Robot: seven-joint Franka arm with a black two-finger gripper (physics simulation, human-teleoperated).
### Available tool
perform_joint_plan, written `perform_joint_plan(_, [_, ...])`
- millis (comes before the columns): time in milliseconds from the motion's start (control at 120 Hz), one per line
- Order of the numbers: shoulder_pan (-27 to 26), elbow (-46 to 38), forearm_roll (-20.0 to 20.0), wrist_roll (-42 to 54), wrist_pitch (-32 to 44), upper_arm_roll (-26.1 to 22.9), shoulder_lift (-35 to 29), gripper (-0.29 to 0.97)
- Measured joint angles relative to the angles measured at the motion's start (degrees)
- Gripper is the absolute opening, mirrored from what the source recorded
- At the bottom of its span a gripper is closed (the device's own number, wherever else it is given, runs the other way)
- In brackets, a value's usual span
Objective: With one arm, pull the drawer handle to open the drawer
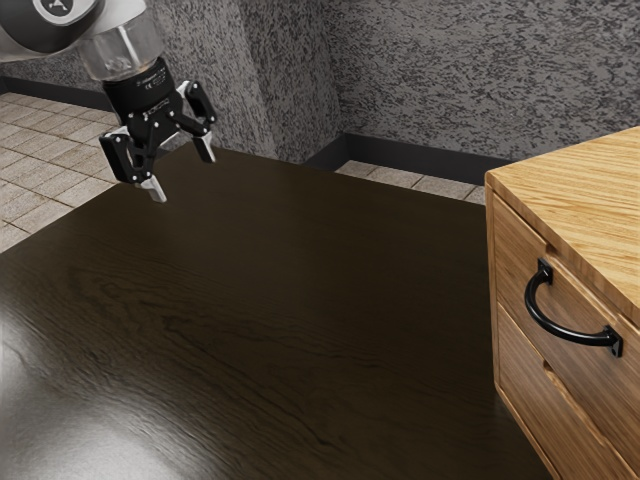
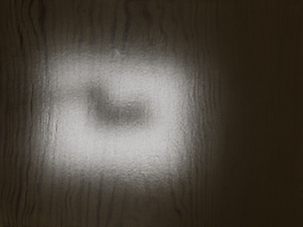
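- Now: the gripper (image 1: 182,172) hangs high above the table's (image 1: 250,330) far edge at the exterior view's left, fingers spread and holding nothing. The handle (image 1: 565,330) sits on the upper drawer (image 1: 520,250) of the cabinet (image 1: 590,180) at the exterior view's right, well apart from the gripper. The drawer looks shut.
- Risk, table: it's a long diagonal descent across the top. Drop too early and the fingertips scrape the wood. The wrist view looks at the table (image 2: 246,142) with a glare patch (image 2: 142,151), so it's no help aiming at the handle yet.
- Risk, cabinet: overshoot the reach and the hand rams the front or the overhanging top.
- Risk, drawer: pull off-axis, up or sideways, and I'd expect it to bind, or the whole cabinet to slide instead.
- Risk, gripper: the fingers point roughly down. The handle bar runs horizontal on a vertical face, so the wrist needs a big reorientation. At the wrong angle the fingers straddle nothing.
- Risk, handle: thin curved bar with a small gap behind it. A shallow bite likely slips off mid-pull.
- Counts: 1 table, 1 cabinet, 2 drawer fronts in view (upper drawer, lower front (image 1: 540,400)), 1 arm (image 1: 110,40), 1 gripper, 2 fingers (image 1: 153,186), 1 handle.
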Motion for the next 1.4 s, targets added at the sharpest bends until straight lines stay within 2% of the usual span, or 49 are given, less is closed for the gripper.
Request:
perform_joint_plan(250, [-0.02, 0.56, -0.24, -1.76, -0.32, 0.29, 0.39, 0.66])
perform_joint_plan(342, [-1.01, 0.66, 0.43, -2.2, -0.45, 0.37, -3.83, 0.66])
perform_joint_plan(450, [-5.89, 0.72, 2.56, -2.7, -0.5, 0.47, -12.11, 0.66])
perform_joint_plan(517, [-12.4, -0.08, 2.93, -2.96, 0.21, 0.04, -14.65, 0.66])
perform_joint_plan(617, [-17.64, -7.32, 2.45, -3.31, 4.19, -0.31, -18.03, 0.66])
perform_joint_plan(792, [-19.27, -14.1, 2.06, -3.79, 11.57, -2.32, -18.28, 0.65])
perform_joint_plan(883, [-19.35, -15.7, 1.95, -4.0, 15.35, -4.98, -18.19, 0.65])
perform_joint_plan(1033, [-22.63, -18.52, 0.99, -4.28, 20.52, -8.23, -18.32, 0.65])
perform_joint_plan(1400, [-22.8, -24.18, 0.42, -4.73, 32.26, -16.48, -15.66, 0.62])
